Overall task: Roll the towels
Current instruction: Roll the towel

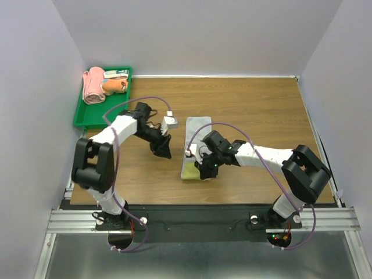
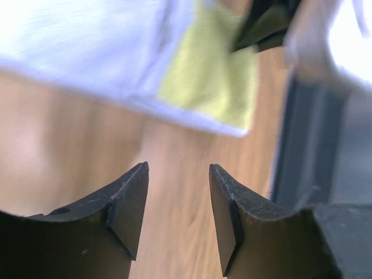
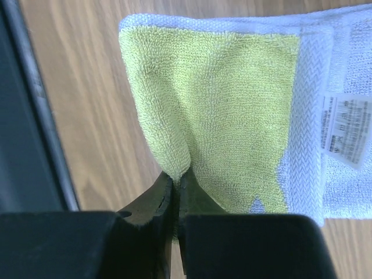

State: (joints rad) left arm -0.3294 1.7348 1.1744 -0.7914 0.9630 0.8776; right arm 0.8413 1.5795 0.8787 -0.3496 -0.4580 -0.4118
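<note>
The yellow-green towel [image 1: 195,131] with its grey part lies flat mid-table. My right gripper [image 1: 201,168] is at its near end. In the right wrist view this gripper [image 3: 177,181] is shut on a pinched fold of the yellow-green towel [image 3: 232,99], lifting its edge. My left gripper [image 1: 164,152] hovers just left of the towel. In the left wrist view it [image 2: 177,168] stands open over bare wood, with the towel [image 2: 209,75] blurred beyond its tips. The orange towel [image 1: 114,86] sits in the green tray.
The green tray [image 1: 87,119] stands at the back left and also holds a pink towel roll [image 1: 93,86]. A white care label [image 3: 346,128] is sewn on the towel's grey band. The table's dark front edge [image 3: 29,116] runs close to the right gripper.
</note>
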